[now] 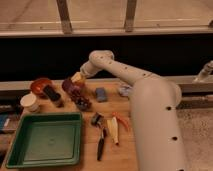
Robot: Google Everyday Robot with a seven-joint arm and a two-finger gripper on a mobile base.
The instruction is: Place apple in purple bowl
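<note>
Desk [112, 106] is pretty packed on the left: green tray [47, 140] hogs the front corner, with the orange-red bowl [40, 86] and white cup [30, 102] behind it, so the only bare wood is a patch beside the arm. The apple [76, 78] is a small yellowish blob right at the tip of the tool [80, 75], by the desk's back edge, just over the purple bowl [70, 86]'s far rim. The tool is shut, but can't tell whether it's really gripping the apple

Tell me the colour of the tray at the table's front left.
Green: the tray, in the camera view. The gripper is by the purple bowl.
</note>
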